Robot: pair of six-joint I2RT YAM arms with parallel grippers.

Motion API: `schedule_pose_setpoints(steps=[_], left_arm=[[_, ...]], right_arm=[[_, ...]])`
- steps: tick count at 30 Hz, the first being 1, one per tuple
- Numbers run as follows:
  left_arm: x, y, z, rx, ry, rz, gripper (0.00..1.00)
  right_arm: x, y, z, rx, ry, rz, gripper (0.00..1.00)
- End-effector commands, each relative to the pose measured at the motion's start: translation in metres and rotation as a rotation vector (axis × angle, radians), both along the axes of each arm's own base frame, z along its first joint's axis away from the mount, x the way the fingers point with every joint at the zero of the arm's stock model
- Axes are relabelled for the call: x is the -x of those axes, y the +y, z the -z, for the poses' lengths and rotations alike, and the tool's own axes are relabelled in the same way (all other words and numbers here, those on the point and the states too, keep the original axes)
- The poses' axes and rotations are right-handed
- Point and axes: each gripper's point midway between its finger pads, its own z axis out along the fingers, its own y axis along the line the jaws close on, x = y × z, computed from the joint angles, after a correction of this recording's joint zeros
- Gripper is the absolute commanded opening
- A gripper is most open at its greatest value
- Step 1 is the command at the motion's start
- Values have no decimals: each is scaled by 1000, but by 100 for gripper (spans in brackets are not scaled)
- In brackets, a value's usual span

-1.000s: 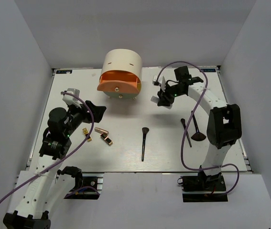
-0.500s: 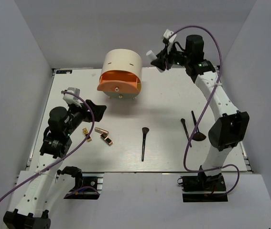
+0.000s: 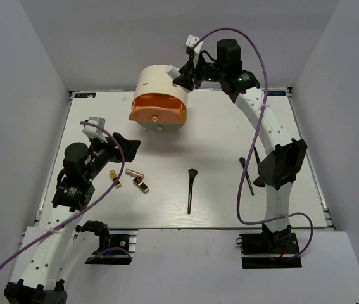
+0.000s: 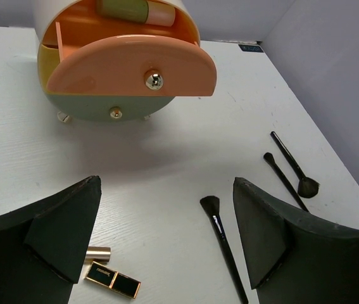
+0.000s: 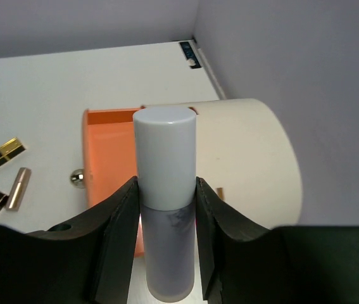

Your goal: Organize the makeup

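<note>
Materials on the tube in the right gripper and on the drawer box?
The white tube: likely plastic, frosted translucent body, since a dim shadow shows through; its cap is opaque with a soft sheen. The drawer box: looks like moulded plastic, smooth semi-gloss, soft highlights on the orange front; knob looks metallic, mirror glint.

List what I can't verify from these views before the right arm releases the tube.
- Right wrist: the white tube hides the middle of the orange drawer.
- Left wrist: the green-capped bottle lying in the drawer is cut off by the top edge.
- Top external: the right arm covers most of the fan brush.
</note>
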Motion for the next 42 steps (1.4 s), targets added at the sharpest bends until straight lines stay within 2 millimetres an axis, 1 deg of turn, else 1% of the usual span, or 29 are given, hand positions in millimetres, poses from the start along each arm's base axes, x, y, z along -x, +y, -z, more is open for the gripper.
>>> schedule_pose_setpoints(steps=[1, 3, 6, 10, 12, 15, 17, 21, 23, 24, 28, 29, 30, 31, 34, 36, 37, 39, 40, 42], left_arm=[[2, 1, -12, -4, -27, 3, 95], [2, 1, -12, -5, -27, 5, 95], [3, 1, -13, -6, -30, 7, 95], [2, 1, -12, -3, -27, 7, 95], [3, 0, -12, -3, -26, 8, 95], [4, 2, -12, -7, -26, -1, 95], [4, 4, -12, -11, -26, -10, 95], [6, 6, -11, -14, -25, -20, 95], [6, 7, -11, -14, -27, -22, 95], [5, 7, -10, -14, -24, -22, 95], [4, 4, -8, -8, -24, -13, 95], [4, 4, -8, -6, -23, -10, 95], [3, 4, -8, -4, -25, -10, 95], [3, 3, -6, -3, -20, -6, 95], [2, 1, -6, 4, -22, 0, 95], [1, 1, -7, 4, -23, 1, 95], [1, 1, -9, 5, -28, 1, 95], [0, 0, -9, 3, -29, 1, 95], [-1, 0, -10, 3, -31, 1, 95], [-1, 0, -11, 3, -29, 0, 95]], right_arm=[[11, 6, -17, 15, -68, -19, 0], [13, 9, -9, 29, -55, -23, 0], [17, 17, 0, 42, -59, -45, 0], [13, 26, 14, 49, -77, -52, 0], [11, 34, 25, 59, -82, -66, 0], [9, 45, 34, 62, -92, -84, 0], [10, 51, 39, 62, -93, -102, 0], [22, 67, 47, 66, -84, -144, 0], [22, 68, 53, 77, -78, -147, 0], [26, 72, 57, 83, -77, -156, 0], [25, 75, 73, 120, -68, -146, 0], [25, 74, 78, 127, -59, -144, 5], [25, 74, 79, 129, -61, -145, 11], [25, 75, 81, 134, -59, -142, 25], [22, 74, 77, 131, -67, -127, 40], [21, 73, 74, 127, -62, -119, 43], [22, 75, 73, 124, -64, -121, 47], [22, 74, 71, 120, -60, -116, 49], [22, 74, 69, 117, -61, -115, 53], [20, 73, 66, 110, -66, -109, 57]])
